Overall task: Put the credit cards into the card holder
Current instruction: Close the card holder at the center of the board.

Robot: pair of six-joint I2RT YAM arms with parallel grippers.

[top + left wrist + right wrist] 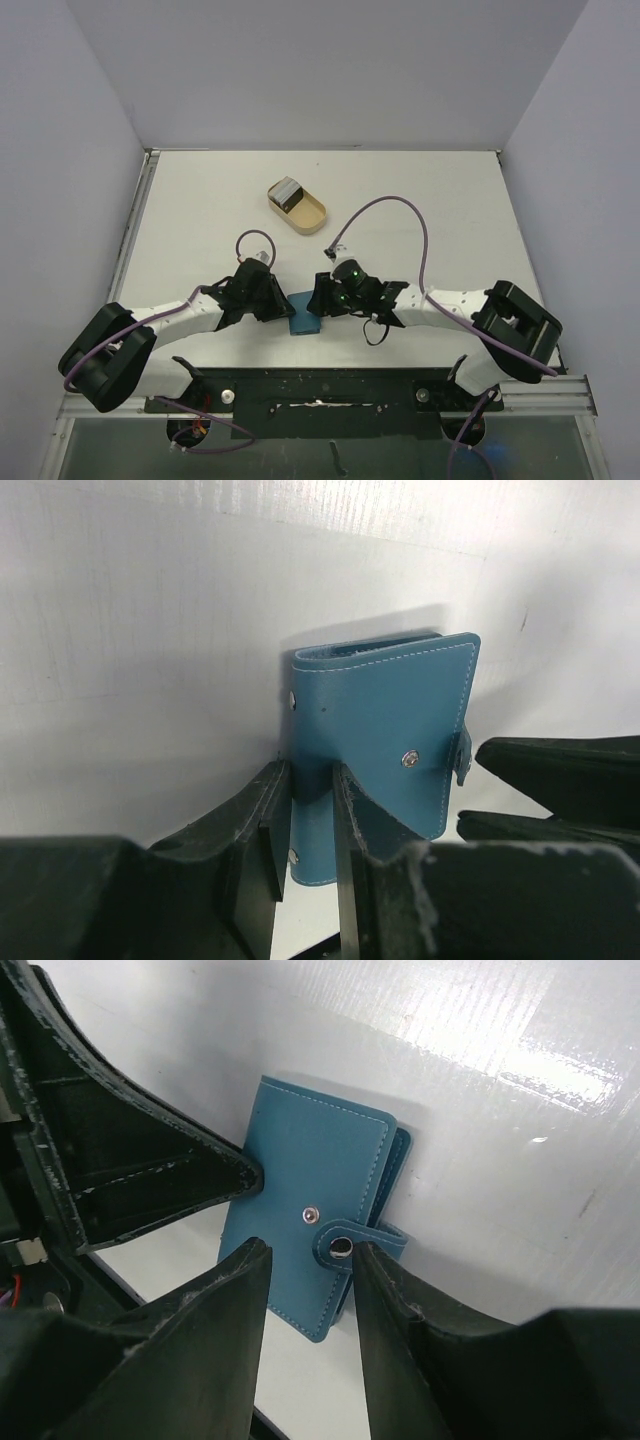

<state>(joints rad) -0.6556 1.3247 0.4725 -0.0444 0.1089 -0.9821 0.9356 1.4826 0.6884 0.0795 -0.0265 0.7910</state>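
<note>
The teal-blue card holder (304, 318) lies folded on the white table near the front edge, between both grippers. My left gripper (312, 792) is shut on its left edge; the cover shows between the two fingers (268, 825). In the right wrist view the card holder (300, 1175) has its snap tab (352, 1243) off the stud. My right gripper (308, 1260) is open, its fingers either side of the holder's near corner, one fingertip beside the tab. The credit cards (287, 191) sit as a grey and dark stack in the tan tray.
The tan oblong tray (308, 215) stands mid-table, behind the grippers. Grey walls close in the table on the left, right and back. The right gripper's black fingers (560, 780) show at the right of the left wrist view.
</note>
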